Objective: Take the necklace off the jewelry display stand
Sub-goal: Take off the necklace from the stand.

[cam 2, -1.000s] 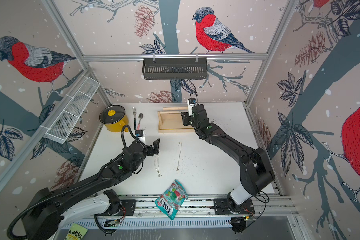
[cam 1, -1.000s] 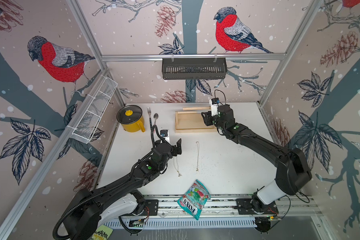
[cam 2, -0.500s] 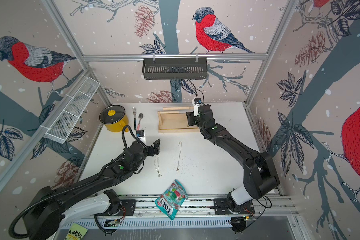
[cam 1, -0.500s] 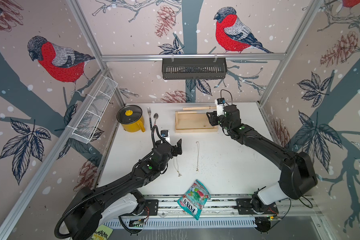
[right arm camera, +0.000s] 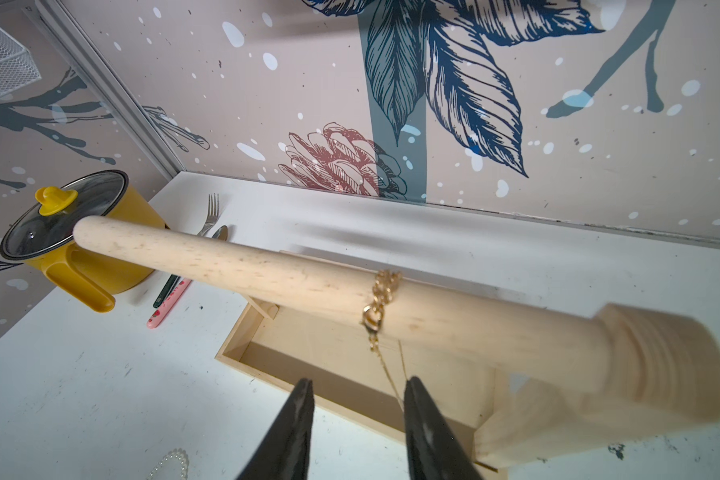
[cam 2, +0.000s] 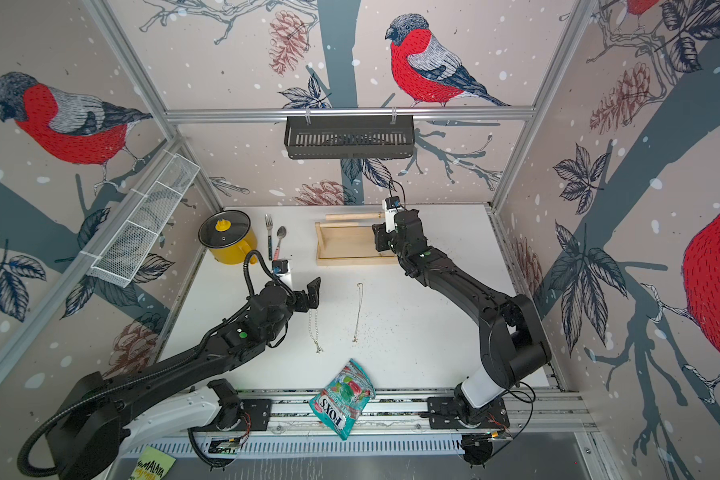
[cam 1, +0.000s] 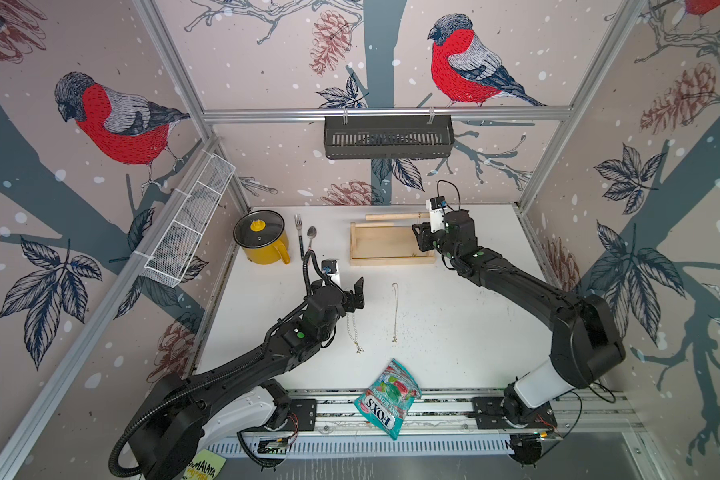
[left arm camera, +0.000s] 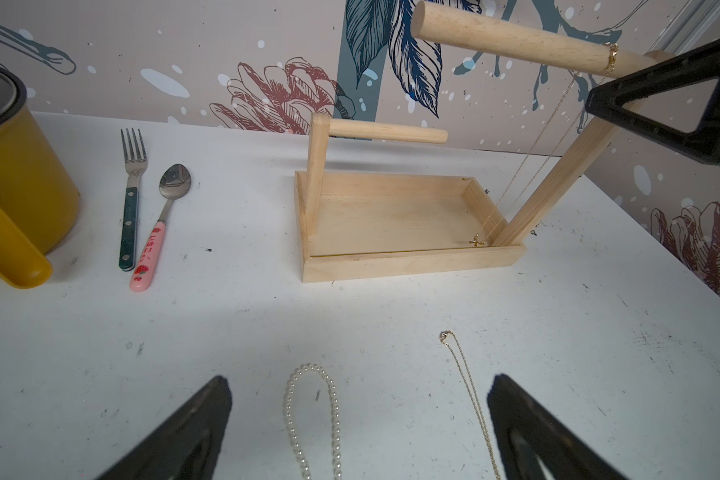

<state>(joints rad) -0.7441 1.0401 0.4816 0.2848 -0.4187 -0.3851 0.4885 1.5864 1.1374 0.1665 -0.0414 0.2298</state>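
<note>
Top views: jewelry display stand (cam 1: pixel 391 249) sits at 12 o'clock on the table (cam 1: pixel 454 332), right gripper (cam 1: pixel 421 239) at its 3 o'clock end. Left wrist: left gripper (left arm camera: pixel 360 379) gapes wide over a pearl strand (left arm camera: pixel 333 399). Right wrist: necklace (right arm camera: pixel 377 307) hangs on the dowel bar (right arm camera: pixel 267 270), chain between narrowly parted jaws.

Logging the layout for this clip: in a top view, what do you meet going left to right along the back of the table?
pot → fork → spoon → stand
</note>
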